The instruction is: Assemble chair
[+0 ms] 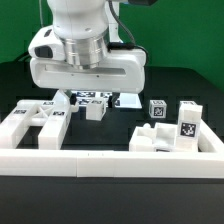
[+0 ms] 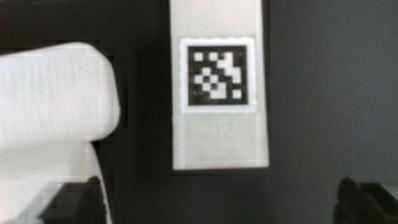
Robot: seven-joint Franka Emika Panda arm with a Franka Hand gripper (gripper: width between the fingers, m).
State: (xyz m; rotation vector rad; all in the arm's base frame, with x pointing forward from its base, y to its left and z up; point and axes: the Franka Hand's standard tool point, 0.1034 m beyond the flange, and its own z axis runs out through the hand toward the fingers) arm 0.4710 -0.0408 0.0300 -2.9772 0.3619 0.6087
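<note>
**Robot hand hangs open over a chair still in pieces**

The white two-finger gripper point(image 1: 90, 98) of a white robot arm point(image 1: 80, 30) hovers low over a black table point(image 1: 110, 200). Its jaws are spread wide and hold nothing. The small white plastic chair point(image 1: 35, 122) lies unassembled on the table, in chunky loose pieces that each carry a square black-and-white tag.

A cluster of blocky pieces sits at the exterior view's left. A small white cube-like block point(image 1: 95, 111) rests near the middle, just under the hand. Two more tagged white blocks point(image 1: 157, 108) and a low white piece point(image 1: 150, 138) stand at the exterior view's right. A long plain white rail point(image 1: 110, 160) runs across the front of the table.

From the wrist, a flat white slab with a tag point(image 2: 219, 90) lies on the black surface. A rounded white chunk point(image 2: 54, 110) lies just beside it, with a dark gap between them. The dark fingertips point(image 2: 71, 200) stand far apart, and neither touches a part.
</note>
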